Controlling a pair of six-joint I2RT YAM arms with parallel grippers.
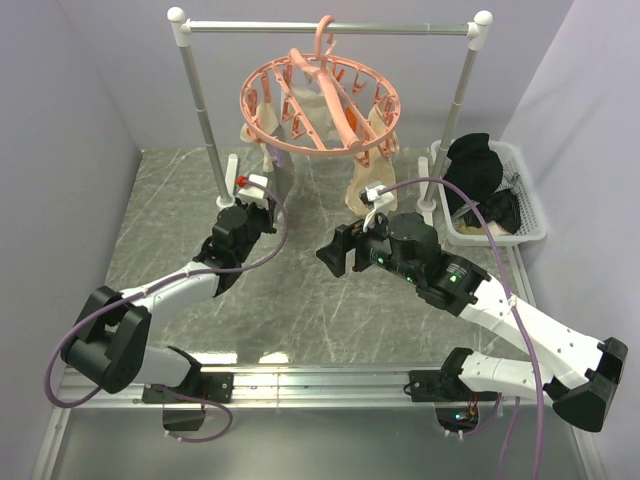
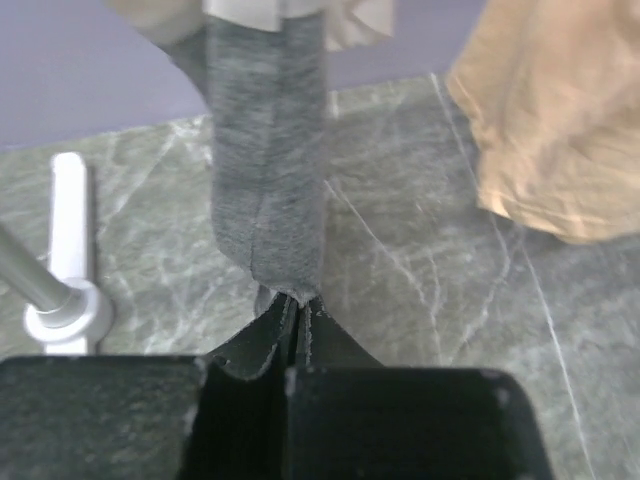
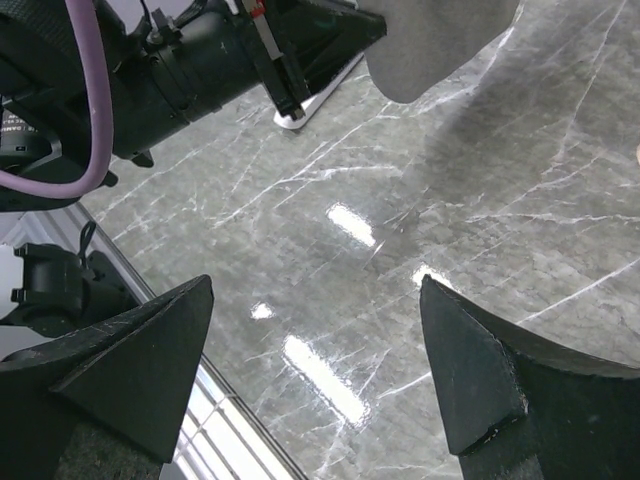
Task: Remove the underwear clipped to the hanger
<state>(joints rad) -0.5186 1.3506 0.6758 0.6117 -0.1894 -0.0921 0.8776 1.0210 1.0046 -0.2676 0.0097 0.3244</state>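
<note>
A salmon-pink ring hanger (image 1: 320, 100) is hanging by its hook from a silver rail (image 1: 330, 28), with small clips dangling around it. A piece of grey underwear (image 2: 268, 170) is hanging down from it, pulled taut, its lower tip pinched in the clenched jaws of the left gripper (image 2: 298, 312). Just beside it, cream-beige underwear (image 2: 545, 130) is hanging too. The right gripper (image 3: 318, 370) is hovering over the grey marble counter (image 1: 300, 300), jaws spread wide, grasping nothing. At the right, black underwear (image 1: 478, 165) is lying in a white basket (image 1: 537, 215) beside the rail's post.

One hanger (image 1: 320, 105), one basket (image 1: 532, 205), two grippers (image 1: 262, 192) (image 1: 336, 254), and seemingly four clipped garments (image 2: 270, 150).
</note>
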